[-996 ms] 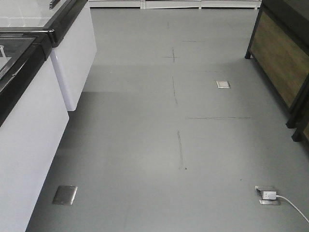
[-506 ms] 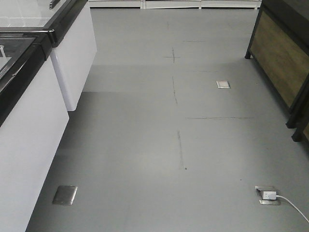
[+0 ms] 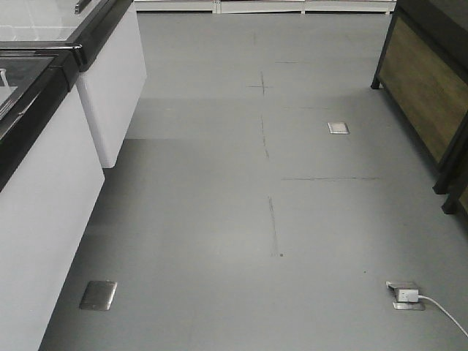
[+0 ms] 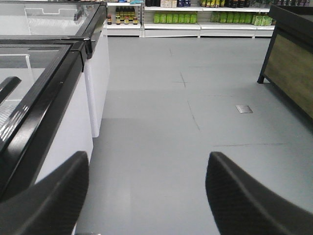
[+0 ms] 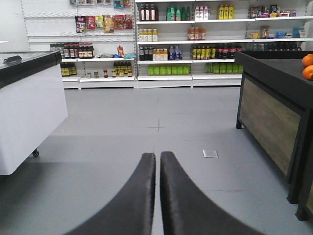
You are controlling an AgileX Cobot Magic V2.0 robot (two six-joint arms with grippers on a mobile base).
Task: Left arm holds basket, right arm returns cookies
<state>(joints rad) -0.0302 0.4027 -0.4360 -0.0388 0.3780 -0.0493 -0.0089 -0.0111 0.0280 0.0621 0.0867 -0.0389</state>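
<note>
Right gripper point(image 5: 158, 155) low in centre, black jaws nearly together, thin slit between, nothing held. Grey floor point(image 5: 122, 127) ahead. White chest freezer point(image 5: 29, 112) at left, black top. Stocked shelves point(image 5: 166, 49) along back wall. Dark counter point(image 5: 274, 98) at right, wood side panel, oranges point(image 5: 308, 66) on top. Metal floor plate point(image 5: 210, 153) near counter.

The left gripper point(image 4: 147, 164) & right gripper point(image 5: 157, 157) are cut by the btm edge; only finger ends are shown. Oranges point(image 5: 308, 66) & white cable point(image 3: 441, 305) are clipped at the rt edge. Labels on shelf bottles point(image 5: 168, 70) are too small to be read.
</note>
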